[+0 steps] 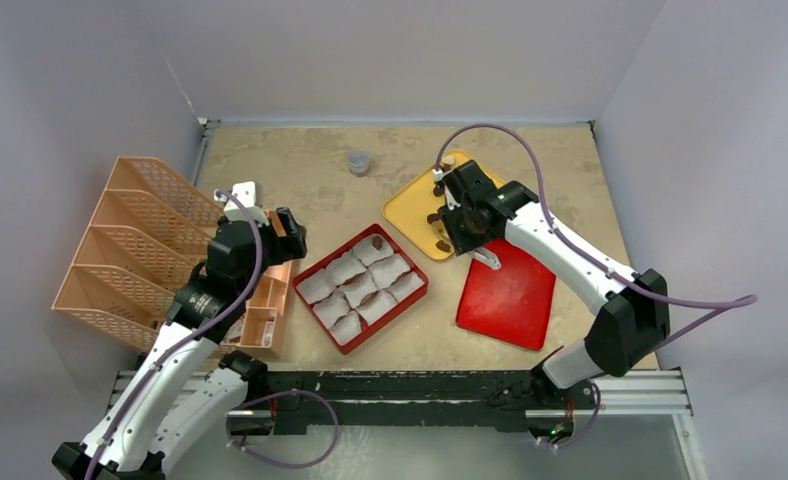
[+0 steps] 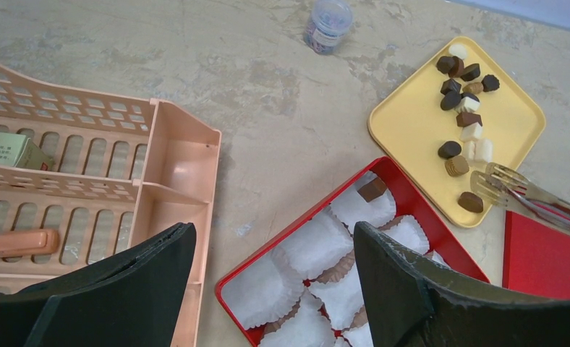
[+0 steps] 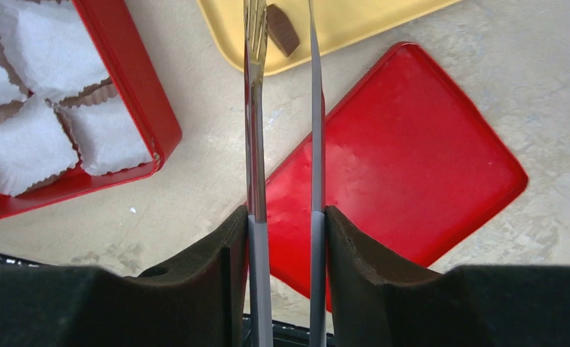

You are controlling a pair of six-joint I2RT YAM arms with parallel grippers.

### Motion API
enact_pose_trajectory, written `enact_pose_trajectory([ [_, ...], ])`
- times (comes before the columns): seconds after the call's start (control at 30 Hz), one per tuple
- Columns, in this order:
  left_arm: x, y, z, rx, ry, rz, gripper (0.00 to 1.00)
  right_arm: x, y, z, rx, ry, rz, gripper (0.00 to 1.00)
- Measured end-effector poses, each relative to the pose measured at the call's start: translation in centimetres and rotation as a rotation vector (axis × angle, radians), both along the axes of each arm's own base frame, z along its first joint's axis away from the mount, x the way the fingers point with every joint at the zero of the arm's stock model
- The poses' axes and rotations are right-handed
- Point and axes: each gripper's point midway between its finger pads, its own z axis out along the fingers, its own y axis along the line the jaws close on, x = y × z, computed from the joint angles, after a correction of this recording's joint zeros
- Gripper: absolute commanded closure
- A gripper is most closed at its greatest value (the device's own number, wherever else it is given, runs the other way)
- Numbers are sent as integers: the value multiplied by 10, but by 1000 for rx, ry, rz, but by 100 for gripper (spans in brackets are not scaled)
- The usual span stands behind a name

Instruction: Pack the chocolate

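Several dark, light brown and cream chocolate chunks [image 2: 461, 97] lie on a yellow tray [image 1: 410, 205], which the left wrist view also shows [image 2: 412, 126]. One brown chunk [image 2: 372, 189] sits in a far paper cup of the red box [image 1: 315, 275]. The other white cups look empty. My right gripper [image 3: 286, 238] is shut on metal tongs [image 3: 256, 108]. It hovers over the red lid [image 3: 405, 159], and the open tong tips flank a brown chunk [image 3: 282, 29] at the tray's near edge. My left gripper [image 2: 268, 289] is open and empty beside the box's left end.
A peach desk organizer [image 1: 135, 250] stands at the left, under my left arm. A small jar [image 1: 359, 161] sits at the back centre. The red lid [image 1: 507, 295] lies right of the box. Grey walls enclose the table.
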Motion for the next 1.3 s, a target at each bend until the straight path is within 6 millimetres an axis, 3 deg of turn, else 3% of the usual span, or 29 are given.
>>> enact_pose_trajectory([
  [0.53, 2, -1, -5, 8, 17, 1, 21, -11, -5, -28, -5, 63, 24, 57],
  [0.67, 1, 0, -2, 4, 6, 4, 21, -13, -7, -31, -13, 75, 34, 72],
  [0.8, 2, 0, -4, 8, 13, 3, 21, -13, -7, -31, -12, 74, 40, 80],
  [1.3, -1, 2, 2, -1, -9, 8, 21, -4, -2, -17, 9, 35, 38, 86],
])
